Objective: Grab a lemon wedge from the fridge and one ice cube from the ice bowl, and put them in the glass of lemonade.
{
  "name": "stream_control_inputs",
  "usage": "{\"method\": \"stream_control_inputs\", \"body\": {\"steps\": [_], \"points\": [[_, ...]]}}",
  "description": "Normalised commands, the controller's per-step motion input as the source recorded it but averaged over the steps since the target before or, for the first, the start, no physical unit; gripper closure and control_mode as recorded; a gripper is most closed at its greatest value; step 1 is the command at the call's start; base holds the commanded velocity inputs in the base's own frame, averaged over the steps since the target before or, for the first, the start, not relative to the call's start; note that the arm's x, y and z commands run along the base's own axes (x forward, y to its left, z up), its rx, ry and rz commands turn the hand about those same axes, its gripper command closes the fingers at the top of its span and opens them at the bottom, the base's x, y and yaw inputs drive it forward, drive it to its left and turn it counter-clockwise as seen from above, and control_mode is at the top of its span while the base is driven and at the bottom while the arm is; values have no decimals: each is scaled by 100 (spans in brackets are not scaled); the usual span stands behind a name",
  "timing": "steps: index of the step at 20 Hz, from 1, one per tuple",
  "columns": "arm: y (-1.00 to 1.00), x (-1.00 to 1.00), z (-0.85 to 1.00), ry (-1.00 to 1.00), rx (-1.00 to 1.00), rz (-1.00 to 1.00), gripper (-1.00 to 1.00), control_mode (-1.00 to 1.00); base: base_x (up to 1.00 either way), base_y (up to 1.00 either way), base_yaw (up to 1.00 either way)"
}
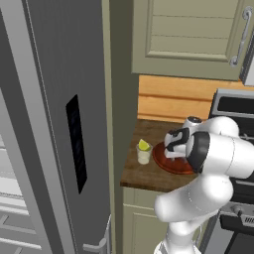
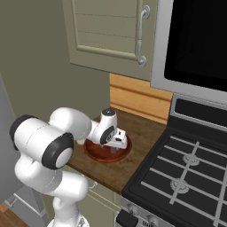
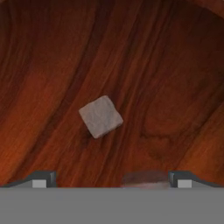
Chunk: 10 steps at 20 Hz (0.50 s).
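Directly over the ice bowl [image 3: 175, 65], the gripper [image 3: 111, 179] hangs with jaws wide apart. One ice cube [image 3: 100, 116] lies below. Lemon wedge [image 1: 144, 145] sits in the glass of lemonade [image 1: 144, 155]

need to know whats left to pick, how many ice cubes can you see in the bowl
2, perhaps. One ice cube lies on the ice bowl floor, ahead of the open gripper. A pale blurred shape at the hand view's bottom edge may be another.

Lemon wedge [image 1: 144, 145]: yellow-green, sitting in mouth of glass of lemonade [image 1: 144, 155], upright on worktop [image 1: 149, 178]. Ice bowl [image 1: 171, 163]: reddish-brown, shallow, just beside glass. One pale grey ice cube [image 3: 100, 116] on bowl floor. Fridge [image 1: 59, 124]: grey, door open.
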Motion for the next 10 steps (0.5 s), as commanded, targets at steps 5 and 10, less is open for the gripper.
{"method": "stream_control_inputs", "body": {"steps": [5, 10], "points": [[0, 0, -7, 0, 0, 0, -100, -100, 0, 0, 0], [0, -5, 0, 0, 0, 0, -100, -100, 0, 0, 0]]}}
